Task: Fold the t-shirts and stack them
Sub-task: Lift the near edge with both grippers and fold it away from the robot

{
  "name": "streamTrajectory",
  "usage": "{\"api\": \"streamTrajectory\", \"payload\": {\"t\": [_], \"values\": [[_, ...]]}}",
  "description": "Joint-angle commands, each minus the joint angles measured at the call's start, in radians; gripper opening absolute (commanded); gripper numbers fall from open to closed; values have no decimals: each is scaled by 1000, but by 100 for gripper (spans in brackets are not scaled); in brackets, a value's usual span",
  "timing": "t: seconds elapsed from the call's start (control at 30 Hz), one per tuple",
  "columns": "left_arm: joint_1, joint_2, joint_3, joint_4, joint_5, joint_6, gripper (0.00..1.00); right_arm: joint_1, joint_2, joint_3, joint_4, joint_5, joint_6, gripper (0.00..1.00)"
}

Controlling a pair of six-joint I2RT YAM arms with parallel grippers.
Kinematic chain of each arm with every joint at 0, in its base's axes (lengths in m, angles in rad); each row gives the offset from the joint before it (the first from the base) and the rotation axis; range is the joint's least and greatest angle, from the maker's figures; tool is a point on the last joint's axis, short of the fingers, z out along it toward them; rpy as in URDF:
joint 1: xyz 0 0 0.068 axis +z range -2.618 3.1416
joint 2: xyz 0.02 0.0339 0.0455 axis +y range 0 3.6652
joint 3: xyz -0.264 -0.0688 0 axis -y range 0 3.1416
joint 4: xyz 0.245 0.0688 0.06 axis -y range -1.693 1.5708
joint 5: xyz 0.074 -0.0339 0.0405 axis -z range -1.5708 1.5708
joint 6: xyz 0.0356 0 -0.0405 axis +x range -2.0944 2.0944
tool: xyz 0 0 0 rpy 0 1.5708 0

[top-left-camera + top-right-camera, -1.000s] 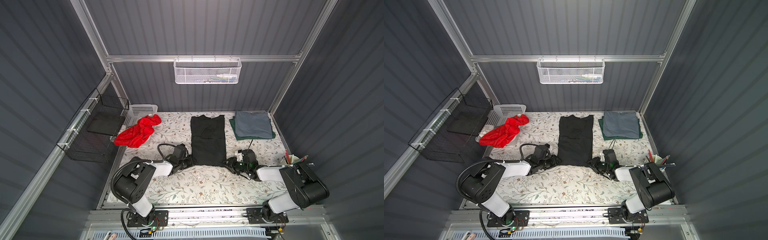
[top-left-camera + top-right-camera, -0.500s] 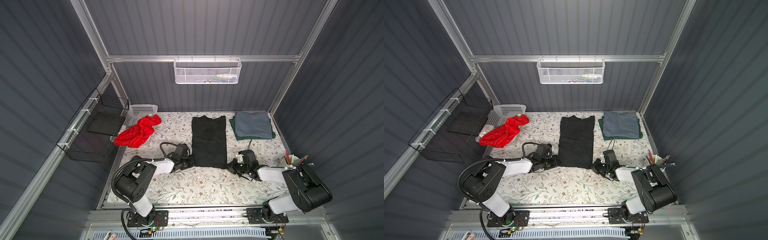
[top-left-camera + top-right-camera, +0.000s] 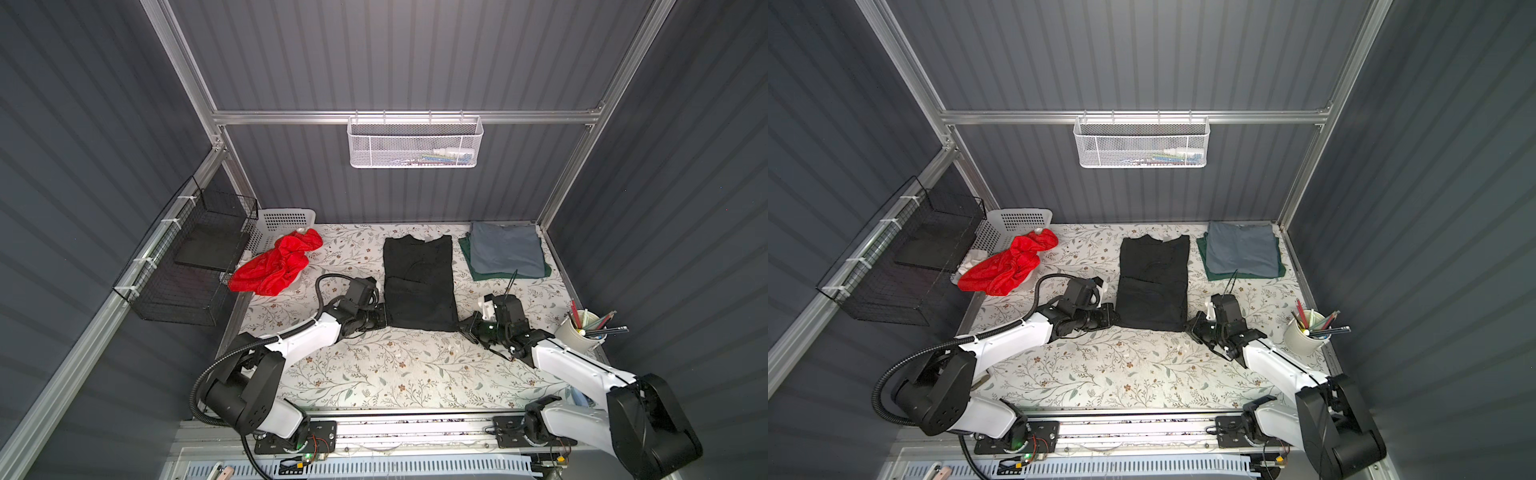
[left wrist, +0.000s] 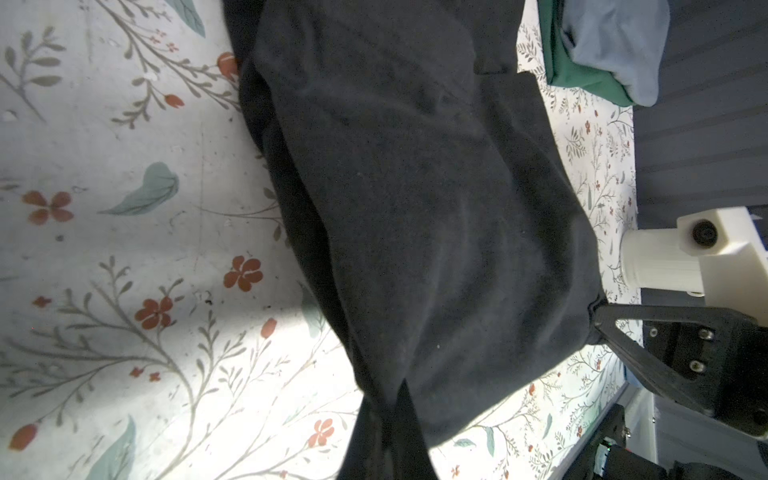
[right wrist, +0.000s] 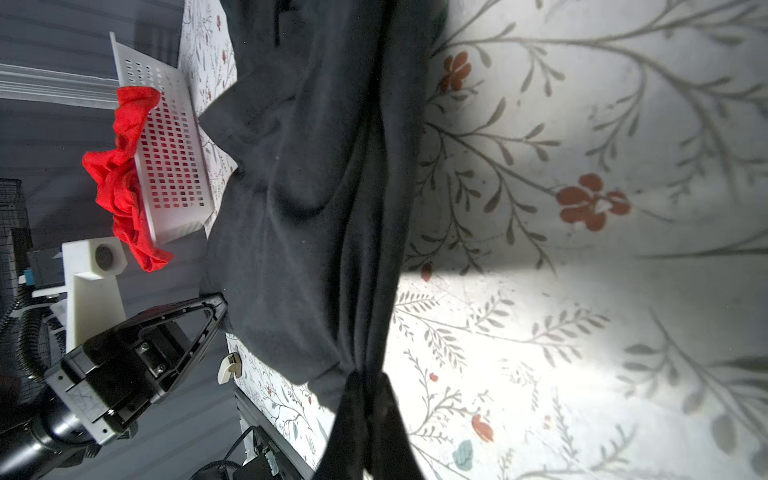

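Observation:
A black t-shirt [image 3: 417, 282] [image 3: 1152, 282] lies in a long folded strip mid-table in both top views. My left gripper [image 3: 384, 319] [image 3: 1115, 318] is shut on its near left corner, and the left wrist view shows the cloth [image 4: 415, 187] bunched between the jaws of that gripper [image 4: 390, 399]. At the near right corner my right gripper [image 3: 463, 326] [image 5: 365, 382] is shut on the hem. A folded blue-grey t-shirt [image 3: 507, 249] lies on a folded dark green one [image 3: 511, 275] at the back right. The red t-shirt [image 3: 276, 264] is crumpled at the back left.
A white perforated basket [image 3: 282, 218] stands behind the red shirt. A cup of pencils [image 3: 582, 332] sits at the right edge near my right arm. Black wire baskets [image 3: 195, 257] hang on the left wall, and a white mesh basket [image 3: 415, 143] hangs on the back rail.
Both grippers have shut on the black shirt's near corners, pinching the hem. The arms have risen a little, lifting those corners off the table.

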Motion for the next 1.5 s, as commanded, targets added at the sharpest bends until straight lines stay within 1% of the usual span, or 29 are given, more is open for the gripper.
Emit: {"api": "streamTrajectory", "payload": {"t": [0.0,0.33,0.57,0.7,0.87,1.0,1.07,1.17,1.47], "values": [[-3,-51,25,-61,8,21,0,3,-64,43,-101,31,-21,0],[-8,-184,66,-132,-2,29,0,26,-201,115,-253,56,-27,0],[-14,-262,60,-159,1,18,0,76,-291,162,-369,115,-34,0],[-26,-328,43,-174,-3,-2,0,133,-342,169,-406,175,-21,0],[-45,-430,31,-213,6,-41,0,176,-395,187,-492,209,-10,0],[-56,-500,32,-271,-57,-35,0,196,-431,220,-539,240,-9,0],[-55,-501,40,-296,-72,-27,0,197,-423,248,-557,246,-23,0],[-54,-476,44,-291,-60,-26,0,197,-384,287,-573,244,-36,0],[-55,-408,91,-279,-94,-27,0,183,-259,360,-525,219,-80,0]]}}
